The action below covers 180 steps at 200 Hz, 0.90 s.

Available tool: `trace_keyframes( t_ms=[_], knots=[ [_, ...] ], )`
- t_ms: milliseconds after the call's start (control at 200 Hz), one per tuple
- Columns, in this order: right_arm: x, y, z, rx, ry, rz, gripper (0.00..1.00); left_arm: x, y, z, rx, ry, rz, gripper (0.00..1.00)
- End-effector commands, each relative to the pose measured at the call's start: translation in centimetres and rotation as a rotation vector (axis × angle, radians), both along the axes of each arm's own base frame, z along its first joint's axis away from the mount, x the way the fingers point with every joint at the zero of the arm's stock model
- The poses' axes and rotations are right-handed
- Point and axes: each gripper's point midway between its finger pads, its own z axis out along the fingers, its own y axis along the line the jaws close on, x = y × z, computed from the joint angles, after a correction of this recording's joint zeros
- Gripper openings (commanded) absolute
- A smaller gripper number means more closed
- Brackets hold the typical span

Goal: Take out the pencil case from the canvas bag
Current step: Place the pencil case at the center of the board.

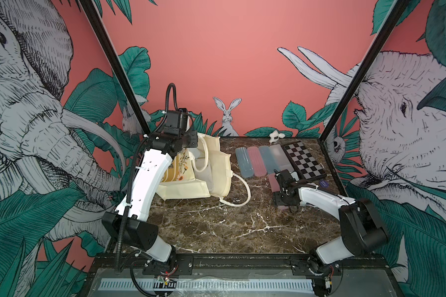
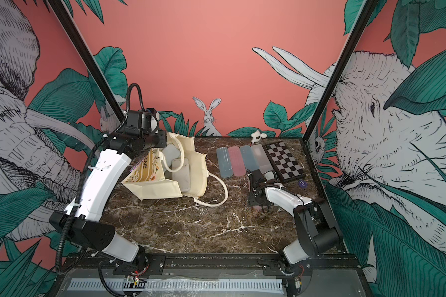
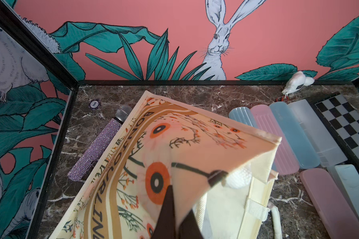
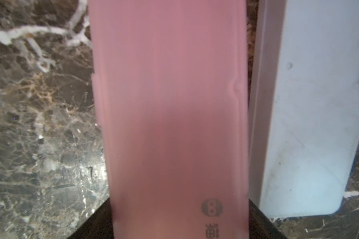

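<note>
The cream canvas bag (image 1: 206, 180) (image 2: 165, 190) lies on its side at the back left of the marble table, mouth toward the middle, one loop handle trailing on the table. My left gripper (image 3: 177, 215) is shut on the top edge of its printed face (image 3: 133, 165) and holds it lifted. Pale flat cases (image 2: 182, 174) show inside the mouth. A pink pencil case (image 4: 170, 103) (image 1: 273, 183) lies flat on the table at the right. My right gripper (image 4: 179, 227) (image 1: 283, 203) has a finger against each long side of its near end.
Several pastel cases (image 1: 245, 162) lie in a row at the back, beside a chessboard (image 1: 304, 159). A white case (image 4: 309, 103) lies right beside the pink one. A purple chip (image 1: 323, 183), a white toy (image 1: 274, 136), and a glittery microphone (image 3: 100, 144) behind the bag are also there.
</note>
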Motion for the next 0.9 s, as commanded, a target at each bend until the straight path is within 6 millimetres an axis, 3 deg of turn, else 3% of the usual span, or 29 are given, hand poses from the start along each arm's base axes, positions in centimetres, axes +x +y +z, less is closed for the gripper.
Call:
trace_keyframes(
  t_ms=[0, 140, 270, 385, 510, 745, 895],
  knots=[
    [0.9, -0.2, 0.1, 0.003, 0.002, 0.014, 0.72, 0.2, -0.3, 2.1, -0.032, -0.108, -0.027, 0.00],
    [1.0, -0.3, -0.2, 0.002, 0.023, 0.010, 0.74, -0.1, -1.0, 1.3, -0.027, -0.101, -0.084, 0.00],
    [0.6, -0.8, -0.2, -0.020, 0.036, -0.007, 0.82, -0.6, 0.0, 0.5, -0.006, -0.056, -0.038, 0.00],
    [0.3, -1.6, 0.5, -0.051, 0.028, -0.016, 0.91, -1.1, -0.3, 0.5, -0.014, -0.046, -0.058, 0.00],
    [0.2, -1.9, 1.6, -0.063, 0.012, -0.019, 0.94, -1.1, -0.3, 0.8, -0.059, -0.052, -0.044, 0.00],
    [1.6, -0.7, 4.0, -0.040, -0.086, 0.028, 0.87, -0.6, 1.4, 1.0, -0.355, -0.052, -0.035, 0.00],
    [2.8, 0.3, 4.3, -0.080, -0.098, 0.083, 0.80, -0.8, 2.3, 1.3, -0.435, -0.070, -0.026, 0.00]
  ],
)
